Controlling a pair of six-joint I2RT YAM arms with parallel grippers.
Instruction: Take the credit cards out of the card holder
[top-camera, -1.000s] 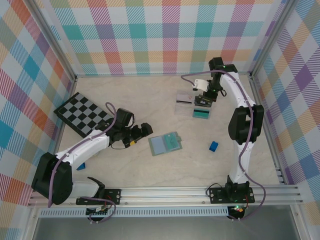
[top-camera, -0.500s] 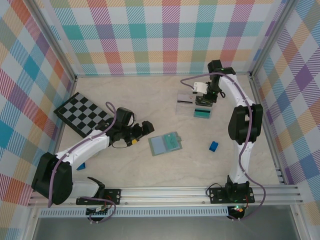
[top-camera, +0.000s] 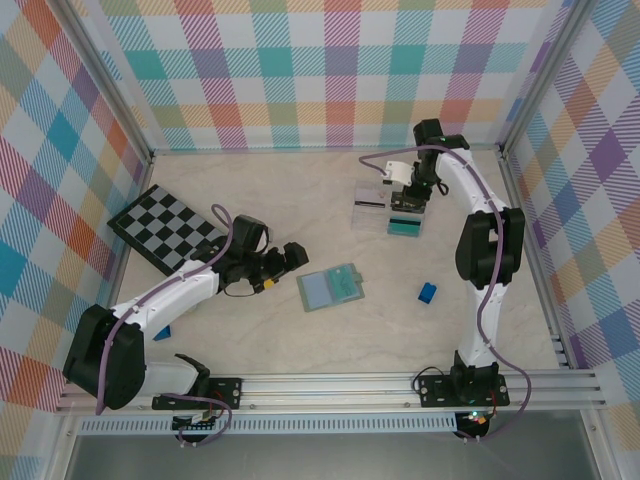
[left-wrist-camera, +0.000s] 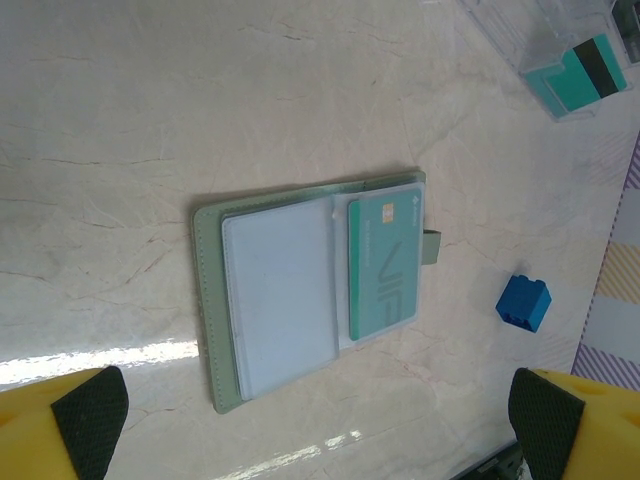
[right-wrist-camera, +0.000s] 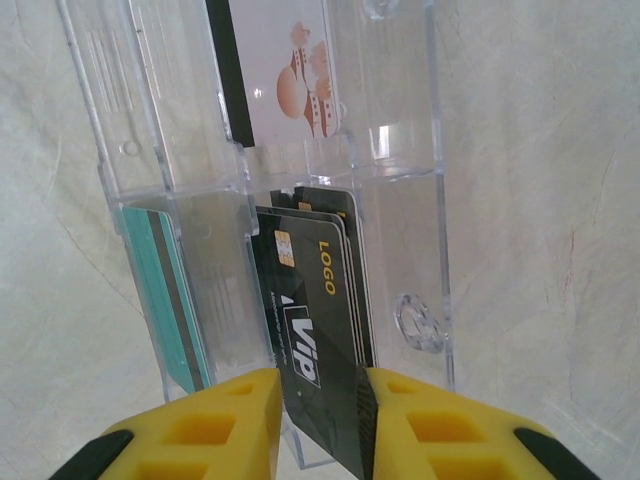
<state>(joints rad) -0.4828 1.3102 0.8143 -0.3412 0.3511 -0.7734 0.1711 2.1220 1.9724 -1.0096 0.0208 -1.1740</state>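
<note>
R gripper (right-wrist-camera: 318, 400) is releasing dark card (right-wrist-camera: 310, 320) at tray (right-wrist-camera: 400, 200), 1 o'clock on desk; tilted release may jam it. L gripper (left-wrist-camera: 318, 430) is hovering wide near holder (left-wrist-camera: 210, 300).

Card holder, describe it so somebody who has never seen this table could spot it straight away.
On the pale table, look near the middle, between the left gripper and the small blue block. The card holder lies open and flat there, sage green, a teal card in one pocket. Unlike the clear tray farther back, it is opaque with a snap tab.
</note>
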